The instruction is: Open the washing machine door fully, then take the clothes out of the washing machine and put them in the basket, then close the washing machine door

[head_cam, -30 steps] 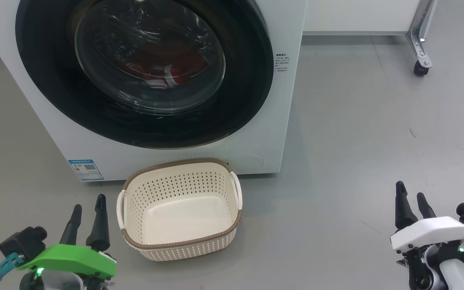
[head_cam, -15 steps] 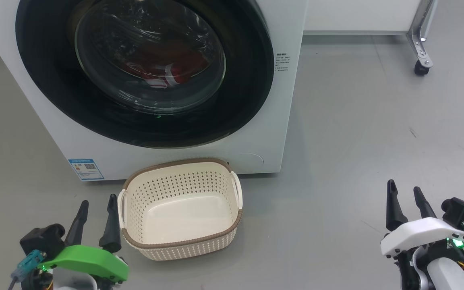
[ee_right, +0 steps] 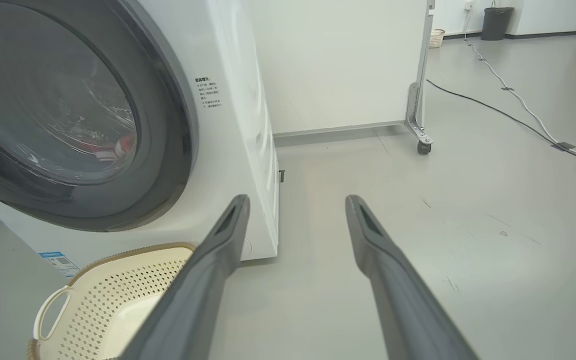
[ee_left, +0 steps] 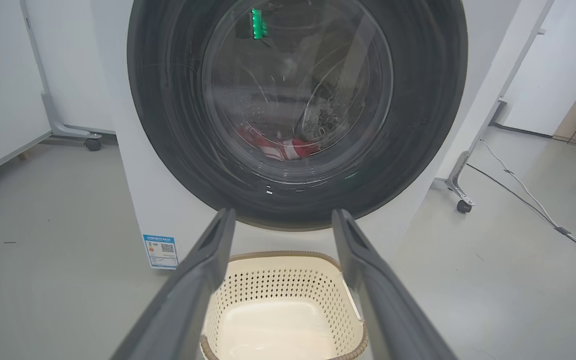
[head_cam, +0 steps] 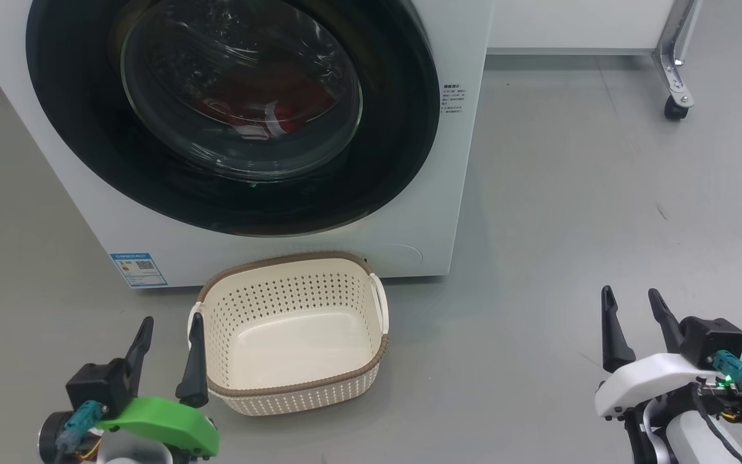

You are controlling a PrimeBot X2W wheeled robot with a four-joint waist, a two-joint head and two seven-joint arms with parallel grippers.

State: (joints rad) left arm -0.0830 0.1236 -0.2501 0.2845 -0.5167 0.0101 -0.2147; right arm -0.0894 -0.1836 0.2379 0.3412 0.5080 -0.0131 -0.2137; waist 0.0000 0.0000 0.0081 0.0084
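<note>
I am watching both arms hanging low over the grey floor [head_cam: 570,193]. The left gripper [head_cam: 172,319], with its green shell, is holding its two dark fingers wide apart around nothing. The right gripper [head_cam: 628,293], with its white shell, is spread just as wide and is also carrying nothing.

Just to the right of the left gripper's inner finger, the cream perforated plastic basket with the brown woven-look rim [head_cam: 294,388] is sitting on the floor with nothing in it. Its white left handle is lying right beside that fingertip; I cannot tell whether they are touching. Well apart from the right gripper, bare floor is opening ahead of it and to both sides.

Beyond the basket, straight ahead of the left gripper, the big white front-loading washing machine [head_cam: 435,219] is standing with its lower front edge almost against the basket's far rim. Its small blue label [head_cam: 139,269] is showing ahead of the left fingers.

Higher up, the large round door with the glossy black rim [head_cam: 397,129] is sitting shut against the front. Behind its glass, the bright red clothes with white trim [head_cam: 261,109] are lying low in the drum.

Farther off, ahead of the right gripper, a metal leg on a black caster [head_cam: 674,77] is standing clear of the machine's side.
</note>
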